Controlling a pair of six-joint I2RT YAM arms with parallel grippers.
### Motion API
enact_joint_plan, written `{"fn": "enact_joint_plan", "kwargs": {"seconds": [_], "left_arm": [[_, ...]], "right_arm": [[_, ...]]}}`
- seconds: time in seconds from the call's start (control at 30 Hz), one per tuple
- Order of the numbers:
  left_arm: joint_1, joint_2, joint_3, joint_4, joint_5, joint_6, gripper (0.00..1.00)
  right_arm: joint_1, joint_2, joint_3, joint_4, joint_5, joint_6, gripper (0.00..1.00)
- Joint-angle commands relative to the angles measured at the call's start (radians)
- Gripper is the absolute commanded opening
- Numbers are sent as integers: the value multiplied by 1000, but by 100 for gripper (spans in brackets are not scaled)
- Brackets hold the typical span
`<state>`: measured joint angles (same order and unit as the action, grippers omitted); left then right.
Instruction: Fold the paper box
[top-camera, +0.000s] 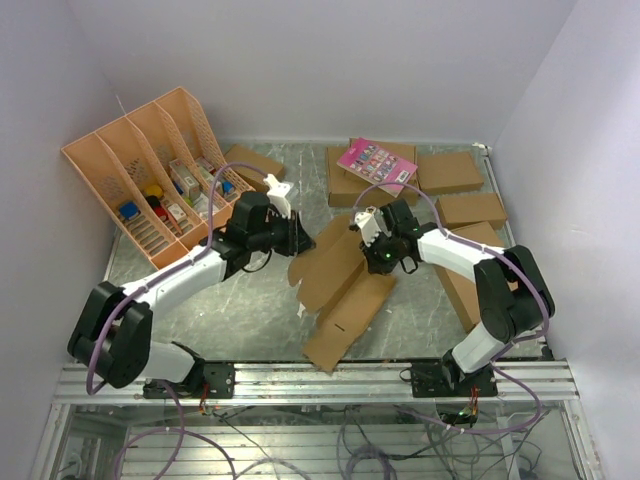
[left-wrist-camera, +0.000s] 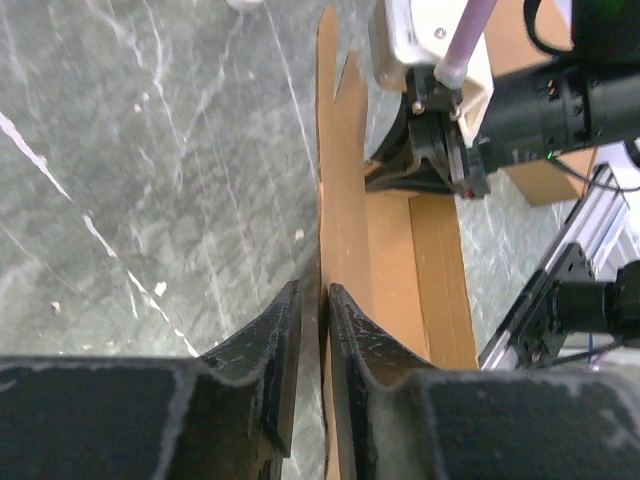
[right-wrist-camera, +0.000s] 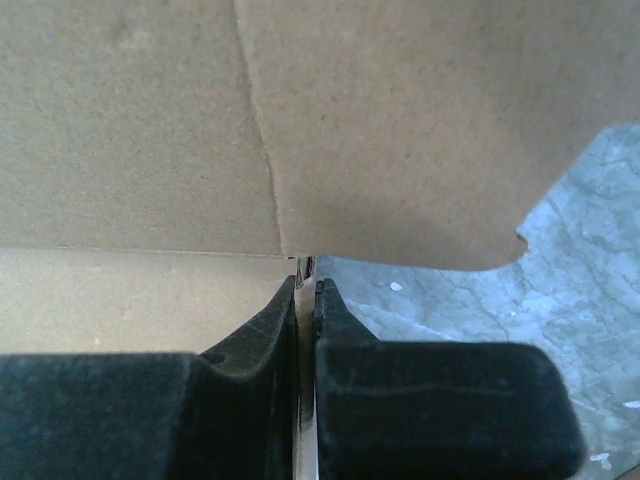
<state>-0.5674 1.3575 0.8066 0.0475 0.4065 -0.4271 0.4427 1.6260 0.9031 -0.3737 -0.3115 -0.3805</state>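
Grey marble table (top-camera: 230, 310), pale walls. Both arms reach inward to the centre, where the paper box (top-camera: 340, 285) lies half-flat with one panel raised. Left gripper (left-wrist-camera: 322, 292) is slightly open around that upright panel's edge; right gripper (right-wrist-camera: 306, 285) is clamped on a flap edge.

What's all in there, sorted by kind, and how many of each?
Robot arms: 2
Paper box being folded: 1
Other brown cardboard boxes: 5
Pink card: 1
Orange file rack: 1
Total: 10, leaving out the rack's small items, too small to count
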Motion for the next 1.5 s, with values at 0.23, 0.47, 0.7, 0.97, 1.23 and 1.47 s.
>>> {"fn": "enact_joint_plan", "kwargs": {"seconds": [0.23,0.47,0.7,0.97,1.23,1.47], "left_arm": [[9,-158,-94,149,-179,-50,34],[10,-401,-366,286,-264,-110,48],[10,-491,-544,287,-277,-209,13],[-70,-357,-639,582,-250,-235,10],[-233,-120,-596,870,-307,-196,10],[-331,31,-592,1052,-301,-173,10]], "right_arm": [[-102,-50,7,22,-61,49,0],[-102,-14,22,12,-36,63,0],[-115,-25,20,10,-64,66,0],[-123,-18,22,10,-86,80,0],[-134,-10,19,11,-106,94,0],[-143,-7,19,10,-111,99,0]]}}
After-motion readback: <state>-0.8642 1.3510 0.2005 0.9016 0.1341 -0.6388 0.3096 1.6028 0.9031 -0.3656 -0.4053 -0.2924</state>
